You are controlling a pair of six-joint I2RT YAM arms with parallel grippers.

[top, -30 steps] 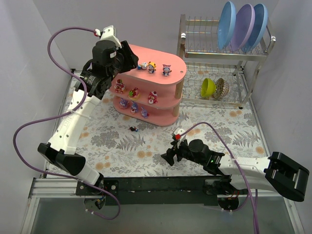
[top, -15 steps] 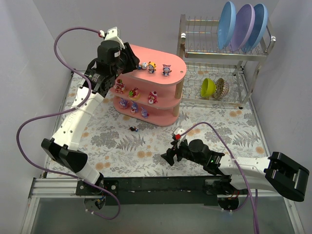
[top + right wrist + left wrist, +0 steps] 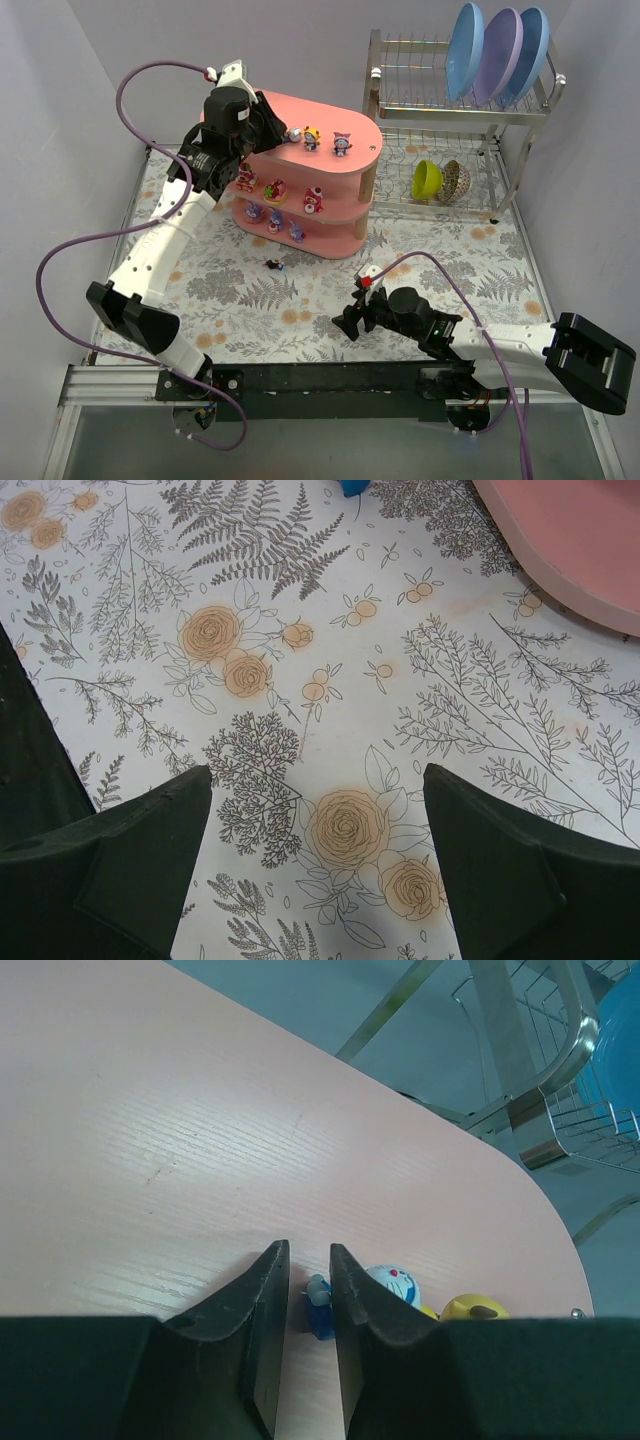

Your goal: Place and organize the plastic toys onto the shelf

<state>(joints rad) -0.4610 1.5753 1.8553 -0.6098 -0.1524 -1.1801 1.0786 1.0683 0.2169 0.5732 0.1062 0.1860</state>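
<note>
Over the top tier of the pink shelf (image 3: 335, 115), the left gripper (image 3: 308, 1250) holds its jaws a narrow gap apart. A blue toy (image 3: 318, 1310) shows in the gap, but I cannot tell whether it is pinched. Nearer, the right gripper (image 3: 315, 780) hangs with jaws spread over the floral surface (image 3: 300, 630), where a stray toy (image 3: 273, 265) lies before the shelf.

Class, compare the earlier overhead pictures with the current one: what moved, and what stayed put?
The left pincer crept rightward over the shelf top toward the three toys standing there. The right pincer, those toys and the stray toy on the table stayed put.
</note>
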